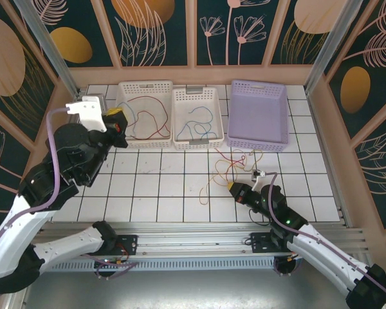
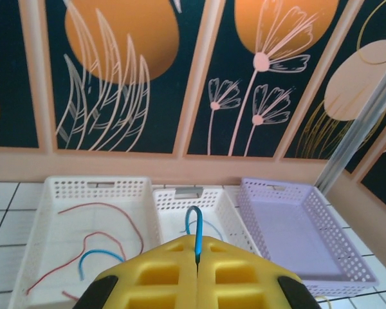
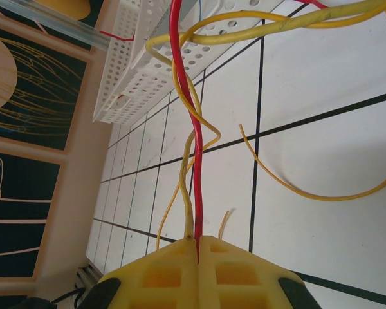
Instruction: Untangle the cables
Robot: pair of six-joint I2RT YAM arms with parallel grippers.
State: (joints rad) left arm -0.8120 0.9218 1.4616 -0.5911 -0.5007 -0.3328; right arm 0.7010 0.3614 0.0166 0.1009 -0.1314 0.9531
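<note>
Untangling partly done.
White baskets (image 1: pixel 145 84) left of the purple basket (image 1: pixel 257 116) hold sorted cables (image 1: pixel 199 122); before it lies a tangle (image 1: pixel 228 167). The left gripper (image 2: pixel 197 252) pinches a blue cable (image 2: pixel 198 241), the right gripper (image 3: pixel 197 248) a red cable (image 3: pixel 197 206).

The left arm (image 1: pixel 16 215) and right arm (image 1: pixel 321 251) are white, black-jointed, with purple-grey cables (image 1: pixel 48 132). The left gripper (image 2: pixel 197 257) and right gripper (image 3: pixel 197 248) are yellow.

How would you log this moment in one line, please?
left gripper: shut on blue cable | right gripper: shut on red cable | yellow cables: loose on table | status: untangling unfinished
</note>
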